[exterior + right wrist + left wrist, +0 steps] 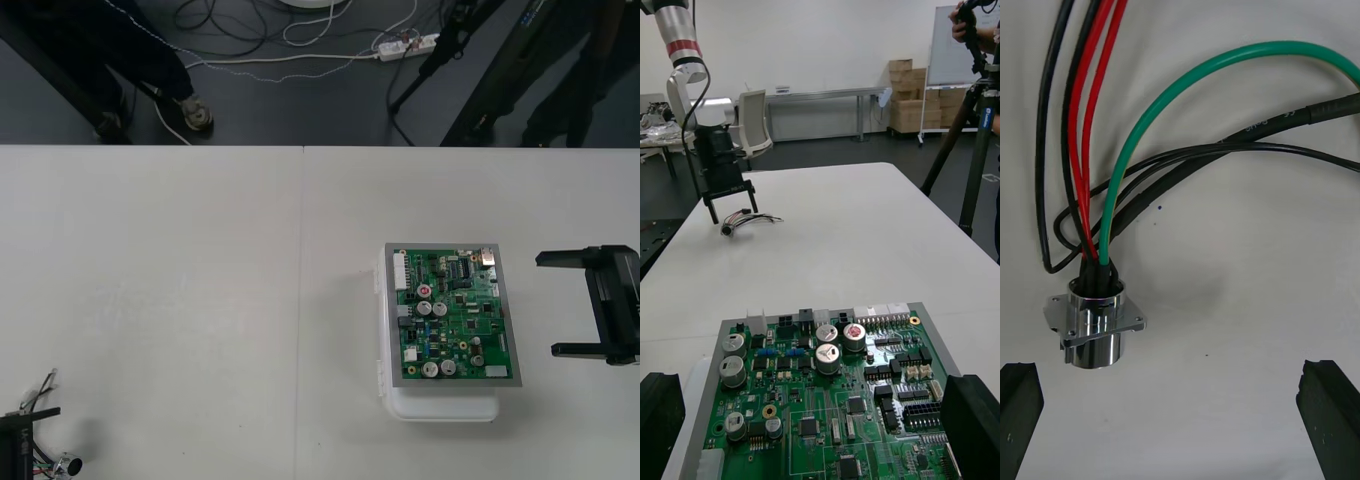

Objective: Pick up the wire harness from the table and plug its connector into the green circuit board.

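The green circuit board (pixel 450 315) lies on its white base (pixel 440 408) right of the table's middle. My right gripper (pixel 548 305) hovers open just right of the board, and its fingers (pixel 974 427) stand wide apart at the board's (pixel 827 405) near edge. The wire harness (pixel 45 455) lies on the table at the front left corner. Its round metal socket (pixel 1094 326) rests flat, with red, black and green wires (pixel 1112 187) fanning away from it. My left gripper (pixel 1172 420) is open right above the socket, touching nothing. The harness plug is visible.
Across the table, the left gripper (pixel 726 184) hangs over the harness (pixel 749 220) in the right wrist view. Bare table (pixel 200 300) stretches between the harness and the board. Cables and a power strip (pixel 405 44) lie on the floor beyond the far edge.
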### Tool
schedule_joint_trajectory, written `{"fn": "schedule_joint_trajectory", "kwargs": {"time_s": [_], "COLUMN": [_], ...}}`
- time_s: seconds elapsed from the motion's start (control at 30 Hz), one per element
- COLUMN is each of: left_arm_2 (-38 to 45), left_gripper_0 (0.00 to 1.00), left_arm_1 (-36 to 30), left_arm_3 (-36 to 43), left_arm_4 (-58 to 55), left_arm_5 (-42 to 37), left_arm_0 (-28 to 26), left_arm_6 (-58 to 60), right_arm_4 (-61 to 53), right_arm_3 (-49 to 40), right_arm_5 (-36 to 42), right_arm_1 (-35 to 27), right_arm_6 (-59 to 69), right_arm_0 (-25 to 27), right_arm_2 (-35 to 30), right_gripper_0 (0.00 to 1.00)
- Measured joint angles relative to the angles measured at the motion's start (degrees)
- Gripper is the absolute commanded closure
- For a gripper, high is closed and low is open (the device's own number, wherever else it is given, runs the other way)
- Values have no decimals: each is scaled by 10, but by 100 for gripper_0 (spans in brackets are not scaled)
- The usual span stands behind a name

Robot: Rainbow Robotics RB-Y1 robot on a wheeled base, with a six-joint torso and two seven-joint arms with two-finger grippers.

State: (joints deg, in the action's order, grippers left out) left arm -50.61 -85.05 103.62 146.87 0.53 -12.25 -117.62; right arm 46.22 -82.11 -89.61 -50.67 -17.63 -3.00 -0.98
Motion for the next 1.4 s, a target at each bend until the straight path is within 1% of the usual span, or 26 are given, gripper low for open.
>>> {"fn": "schedule_joint_trajectory", "kwargs": {"time_s": [0.27, 0.6, 0.73, 0.93, 1.0, 1.07, 1.1, 1.13, 1.17, 1.2, 1.23, 1.27, 1.3, 1.4], "left_arm_2": [-79, -151, -162, -163, -163, -164, -165, -166, -167, -168, -170, -172, -175, -184], "left_gripper_0": [0, 0, 0, 1, 6, 17, 19, 28, 40, 47, 70, 88, 99, 100], "left_arm_1": [16, 31, 36, 48, 50, 51, 51, 51, 51, 51, 51, 51, 51, 51], "left_arm_3": [-32, -61, -69, -83, -86, -87, -88, -88, -89, -89, -89, -89, -90, -90], "left_arm_4": [0, -11, -16, -20, -21, -22, -22, -22, -23, -24, -25, -26, -27, -30], "left_arm_5": [-4, -4, -4, -5, -5, -5, -5, -5, -5, -5, -5, -5, -5, -5], "left_arm_0": [69, 124, 138, 144, 144, 144, 144, 144, 144, 144, 145, 146, 148, 154], "left_arm_6": [0, 0, 0, 0, 0, 0, 0, 0, 0, 0, 0, 0, 0, 0], "right_arm_4": [1, 3, 3, 3, 3, 3, 3, 3, 3, 3, 3, 3, 3, 3], "right_arm_3": [0, -10, -17, -27, -27, -27, -27, -28, -28, -28, -28, -28, -28, -28], "right_arm_5": [0, 0, 0, 0, 0, 0, 0, 0, 0, 0, 0, 0, 0, 0], "right_arm_1": [0, -1, -1, -4, -4, -5, -5, -5, -5, -5, -5, -5, -5, -5], "right_arm_6": [0, 0, 0, 0, 0, 0, 0, 0, 0, 0, 0, 0, 0, 0], "right_arm_0": [4, 14, 19, 27, 29, 30, 30, 30, 30, 30, 30, 30, 30, 30], "right_arm_2": [0, 0, 0, 0, 0, 0, 0, 0, 0, 0, 0, 0, 0, 0], "right_gripper_0": [0, 0, 0, 0, 0, 0, 0, 0, 0, 0, 0, 0, 0, 0]}}
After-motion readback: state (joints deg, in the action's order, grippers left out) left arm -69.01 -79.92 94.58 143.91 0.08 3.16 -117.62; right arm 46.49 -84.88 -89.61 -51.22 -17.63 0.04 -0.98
